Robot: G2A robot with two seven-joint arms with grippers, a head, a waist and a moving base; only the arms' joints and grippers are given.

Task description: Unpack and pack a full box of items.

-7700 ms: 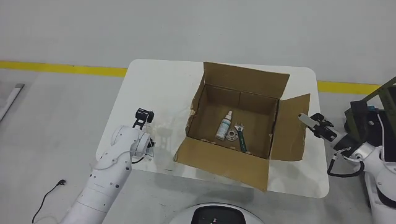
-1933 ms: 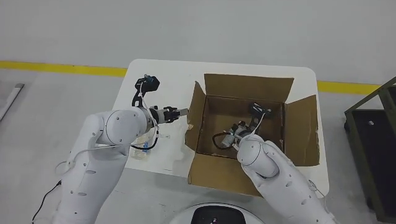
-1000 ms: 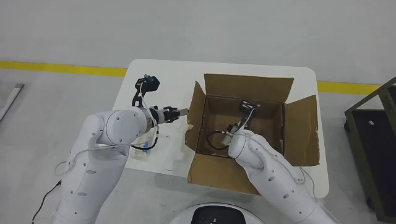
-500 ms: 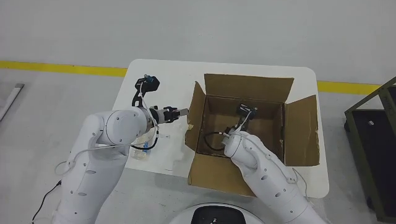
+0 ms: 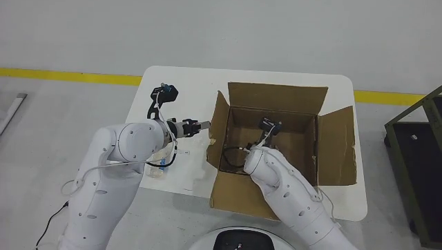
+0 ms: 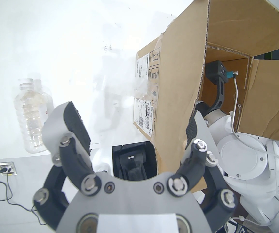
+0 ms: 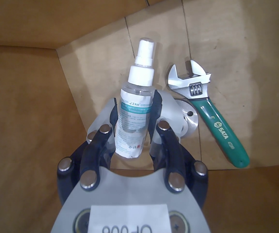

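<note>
On the white table [image 5: 179,84] stands the opened cardboard box [image 5: 276,97], our left gripper [image 6: 134,120] hanging beside its outer wall, jaws spread on nothing, a clear plastic bottle [image 6: 31,120] near it; deep in the box our right gripper [image 7: 136,107] clenches the spray bottle [image 7: 134,122] low on its label, just beside the green-handled wrench [image 7: 209,120] and a metal flange [image 7: 189,120]. We judge the slim, slick bottle may pivot or slip on the lift, or its cap catch a flap; a finger could drag the flange along.
</note>
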